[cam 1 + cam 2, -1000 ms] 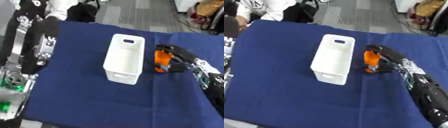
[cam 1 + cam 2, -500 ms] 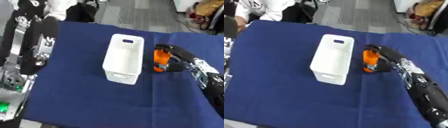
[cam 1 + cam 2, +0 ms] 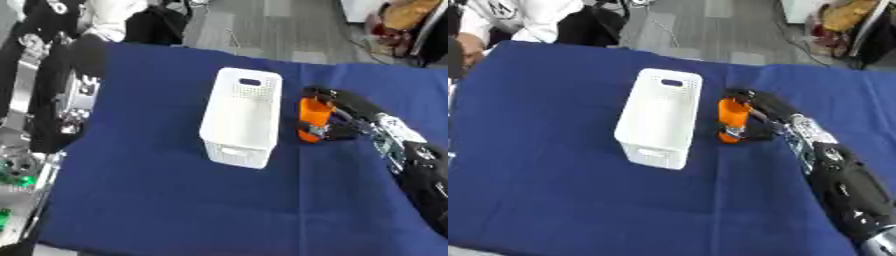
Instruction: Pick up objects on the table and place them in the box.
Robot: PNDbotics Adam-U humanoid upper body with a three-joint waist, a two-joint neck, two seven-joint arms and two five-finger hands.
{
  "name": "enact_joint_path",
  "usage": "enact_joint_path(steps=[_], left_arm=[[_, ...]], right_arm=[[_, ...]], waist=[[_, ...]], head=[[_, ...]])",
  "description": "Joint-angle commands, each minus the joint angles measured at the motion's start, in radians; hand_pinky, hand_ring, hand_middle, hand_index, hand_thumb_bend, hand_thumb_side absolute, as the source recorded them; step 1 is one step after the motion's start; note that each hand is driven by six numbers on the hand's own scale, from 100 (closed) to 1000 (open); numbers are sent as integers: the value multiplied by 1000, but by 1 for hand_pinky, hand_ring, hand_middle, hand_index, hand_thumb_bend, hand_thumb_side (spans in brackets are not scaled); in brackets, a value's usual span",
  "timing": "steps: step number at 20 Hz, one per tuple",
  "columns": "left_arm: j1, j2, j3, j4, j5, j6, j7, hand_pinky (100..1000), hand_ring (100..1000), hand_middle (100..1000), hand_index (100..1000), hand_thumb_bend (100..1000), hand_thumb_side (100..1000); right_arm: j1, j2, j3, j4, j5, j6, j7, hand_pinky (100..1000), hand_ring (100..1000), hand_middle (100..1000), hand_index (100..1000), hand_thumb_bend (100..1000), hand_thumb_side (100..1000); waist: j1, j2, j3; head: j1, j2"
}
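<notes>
The right arm (image 3: 846, 187) enters from the lower right corner and runs up and leftward across the blue table (image 3: 553, 200), forearm low over the cloth. The right hand (image 3: 767, 117) sits at the end of it, just right of the box (image 3: 658, 117), with its black fingers (image 3: 741, 95) curled round an orange object (image 3: 731, 120) — fingers wrapped over the top and far side, thumb side low near the base. The grip is closed on the object; no gap shows between fingers and orange surface.

The orange object is roughly cylindrical and stands close to upright, its long axis running top to bottom of the view with a slight lean. Its lower end appears to be at or just above the cloth; contact cannot be told. It lies within the fingers, between them and the box's right wall, near that wall but not touching it.

The box is white, perforated, with a handle slot at its far end; its long axis runs away from the robot, tilted slightly rightward. It lies left of the fingers.

The left arm (image 3: 61, 100) rises along the left edge of the left eye view — black and silver, well apart from the box. Its hand cannot be made out, so its finger state cannot be told.
</notes>
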Motion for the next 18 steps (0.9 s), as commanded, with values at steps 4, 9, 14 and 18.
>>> enact_joint_path(steps=[4, 9, 14, 18], left_arm=[[-11, 9, 0, -14, 5, 1, -4, 1000, 885, 978, 883, 147, 838], [-11, 9, 0, -14, 5, 1, -4, 1000, 885, 977, 882, 147, 838], [-12, 8, -1, -14, 6, 1, -3, 1000, 885, 974, 881, 147, 837], [-13, 8, -1, -14, 7, 1, -4, 1000, 885, 972, 880, 147, 837]], right_arm=[[-5, 8, 10, 4, 20, 13, -21, 518, 725, 862, 892, 353, 1000], [-3, 12, 9, -1, 18, 32, -63, 100, 459, 626, 690, 181, 999], [-2, 14, 15, -13, 11, 39, -132, 100, 216, 457, 489, 121, 834], [-1, 15, 21, -23, 33, 46, -187, 100, 100, 240, 281, 100, 597]], waist=[[4, -11, 0], [4, -11, 0], [4, -12, 1], [4, -12, 2]], head=[[-10, -4], [-8, -4], [-7, -5], [-8, -5]])
